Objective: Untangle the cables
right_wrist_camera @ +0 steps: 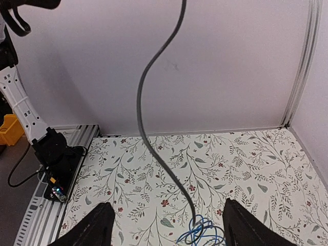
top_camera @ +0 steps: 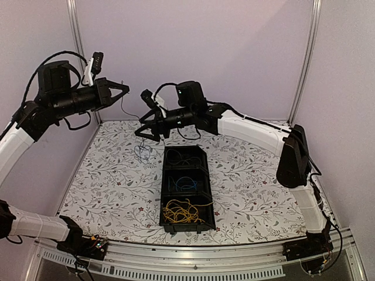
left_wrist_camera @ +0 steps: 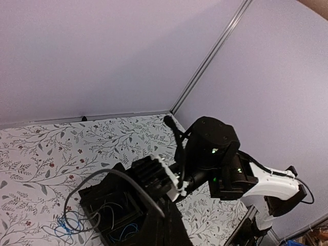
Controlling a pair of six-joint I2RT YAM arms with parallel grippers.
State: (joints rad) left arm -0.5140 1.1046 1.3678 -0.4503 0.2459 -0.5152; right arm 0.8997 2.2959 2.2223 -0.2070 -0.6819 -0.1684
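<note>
Left arm base (top_camera: pixel 82 243) and right arm base (top_camera: pixel 304 249): bolted at the near edge of the table (top_camera: pixel 263 193). Left end effector (top_camera: pixel 120 89): raised high at far left, fingers pressed together, pinching the top of a thin dark strand (right_wrist_camera: pixel 141 102). The strand hangs down in a loose curve to the blue bunch (top_camera: pixel 142 153), which hangs in the air just left of the tray's far end. Right end effector (right_wrist_camera: pixel 166 215): fingers spread wide, holding nothing, poised directly over the blue bunch. Tray (top_camera: pixel 162 193): black, three compartments, holding dark cables (top_camera: pixel 184 157) at the far end, blue cables (top_camera: pixel 186 184) in the middle and yellow cables (top_camera: pixel 183 211) nearest. Step in hand, by judgement: parting the dark strand from the blue bunch. Next move calls for the right end effector to descend and pinch only the blue loops, anchoring them while the left draws the strand free.
</note>
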